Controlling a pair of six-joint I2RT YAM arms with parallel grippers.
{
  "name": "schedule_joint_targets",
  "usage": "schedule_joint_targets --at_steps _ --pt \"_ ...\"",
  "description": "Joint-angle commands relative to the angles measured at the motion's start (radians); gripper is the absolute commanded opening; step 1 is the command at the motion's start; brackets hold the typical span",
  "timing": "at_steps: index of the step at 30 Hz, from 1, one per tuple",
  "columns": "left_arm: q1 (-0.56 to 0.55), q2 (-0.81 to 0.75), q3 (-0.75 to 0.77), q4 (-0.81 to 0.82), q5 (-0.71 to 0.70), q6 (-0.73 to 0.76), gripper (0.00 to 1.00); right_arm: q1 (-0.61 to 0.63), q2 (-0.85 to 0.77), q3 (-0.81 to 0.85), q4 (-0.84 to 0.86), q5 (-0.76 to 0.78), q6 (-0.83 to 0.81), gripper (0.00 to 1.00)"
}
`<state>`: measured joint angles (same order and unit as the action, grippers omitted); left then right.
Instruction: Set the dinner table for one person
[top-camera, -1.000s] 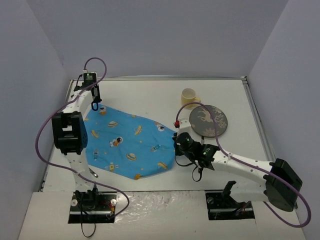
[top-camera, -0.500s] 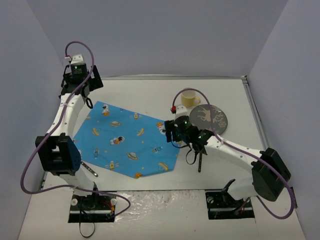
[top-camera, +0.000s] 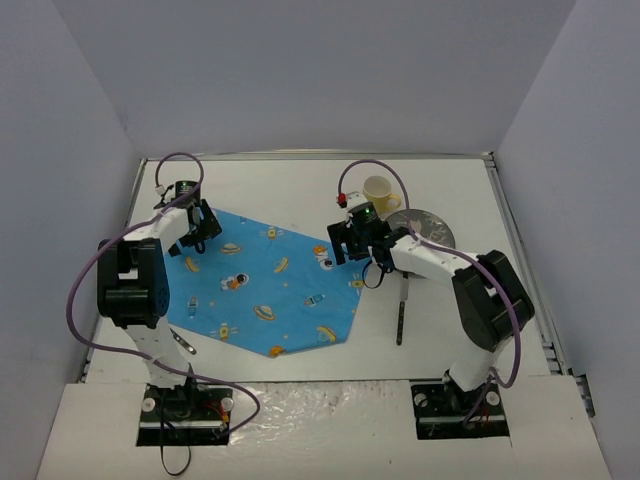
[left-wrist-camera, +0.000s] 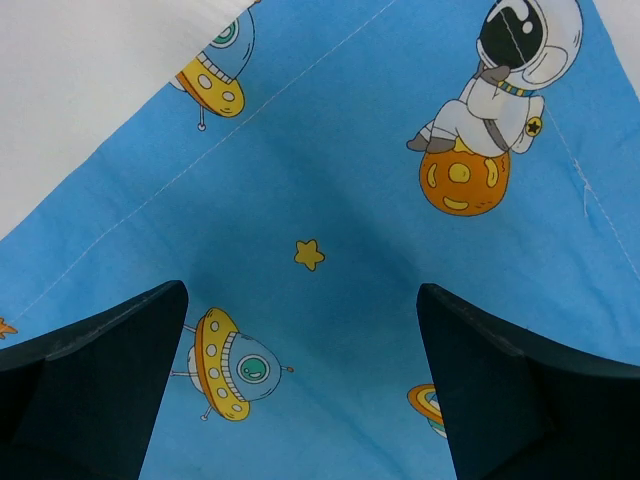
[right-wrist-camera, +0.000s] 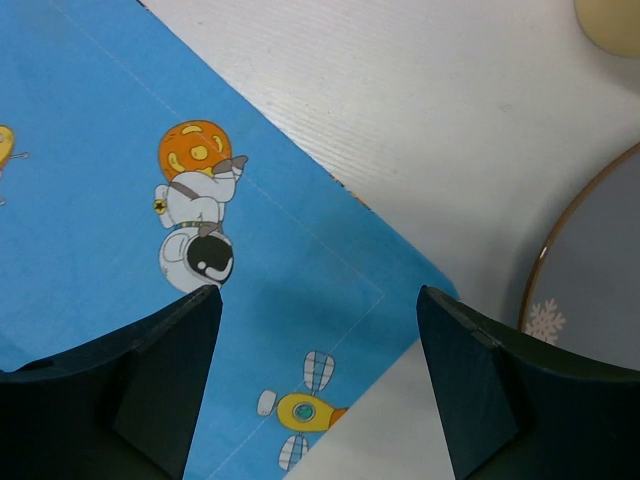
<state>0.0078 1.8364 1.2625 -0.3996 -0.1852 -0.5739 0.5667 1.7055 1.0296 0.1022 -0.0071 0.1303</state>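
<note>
The dinner table (top-camera: 290, 185) is a large white top. A blue cartoon-printed cloth (top-camera: 262, 285) lies spread flat on its left half. My left gripper (top-camera: 196, 232) hovers open over the cloth's far left corner; in the left wrist view the cloth (left-wrist-camera: 330, 200) fills the space under the left gripper (left-wrist-camera: 300, 300), with nothing held. My right gripper (top-camera: 346, 246) stands open over the cloth's right corner (right-wrist-camera: 400, 290); the right wrist view shows the right gripper (right-wrist-camera: 318, 300) empty, its dark fingers (right-wrist-camera: 160, 380) wide apart.
A pale yellow cup (top-camera: 378, 192) stands at the back, right of centre. Beside it lies a grey patterned plate (top-camera: 432, 228), partly under the right arm, also showing as the plate (right-wrist-camera: 600, 290). A dark utensil (top-camera: 400, 315) lies near the right arm, and a metal utensil (top-camera: 180, 343) near the left base.
Both grippers have opened and let go of the cloth, which now lies flatter. The left gripper swung up and back down over the left corner. The right gripper moved farther back.
</note>
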Motion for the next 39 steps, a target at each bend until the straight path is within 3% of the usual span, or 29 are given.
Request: schedule_joint_targets --at_steps 1,6,11,17,22,25,28,33,39 --pt "0.003 0.012 0.084 0.037 -0.037 -0.049 0.95 -0.024 0.076 0.077 0.026 0.003 -0.048 0.76" --pt "0.003 0.081 0.115 0.015 -0.036 -0.067 0.88 -0.041 0.134 0.090 0.036 0.073 -0.054 0.78" --pt "0.003 0.117 0.128 -0.002 -0.037 -0.072 0.79 -0.059 0.159 0.088 0.033 0.037 -0.049 0.79" --pt "0.003 0.170 0.162 -0.033 -0.032 -0.072 0.58 -0.059 0.166 0.060 0.000 -0.065 -0.026 0.73" --pt "0.003 0.221 0.207 -0.064 -0.028 -0.072 0.38 -0.053 0.164 0.041 -0.032 -0.100 -0.018 0.46" --pt "0.003 0.250 0.227 -0.067 -0.019 -0.068 0.19 -0.049 0.158 0.035 -0.033 -0.099 -0.015 0.19" --pt "0.003 0.289 0.263 -0.072 0.004 -0.053 0.02 -0.043 0.144 0.030 -0.034 -0.080 -0.007 0.03" --pt "0.004 0.351 0.371 -0.089 0.020 -0.005 0.00 -0.033 0.105 0.018 -0.033 -0.029 0.040 0.00" --pt "-0.012 0.496 0.625 -0.147 0.052 0.040 0.00 -0.021 0.037 -0.015 -0.029 0.078 0.133 0.00"
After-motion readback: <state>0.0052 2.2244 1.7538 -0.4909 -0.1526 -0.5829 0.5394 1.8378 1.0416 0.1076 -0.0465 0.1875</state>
